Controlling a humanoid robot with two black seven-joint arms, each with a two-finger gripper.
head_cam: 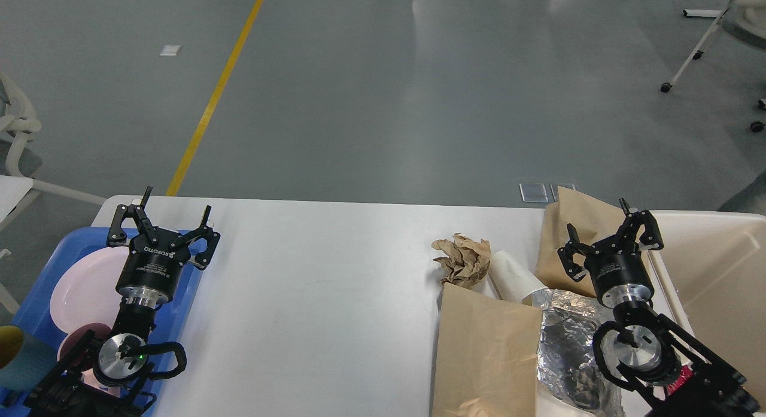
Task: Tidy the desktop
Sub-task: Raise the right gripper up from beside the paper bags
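Reaching with your right gripper (598, 242), jaws apart and empty like the left gripper (163, 221), you risk dragging the crumpled brown paper (462, 260) and foil wrapper (568, 333) off the table (311, 297) spread beneath both arms.

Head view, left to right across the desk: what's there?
blue tray → pink plate → left gripper → bare desktop → crumpled brown paper → white paper cup → right gripper → beige bin
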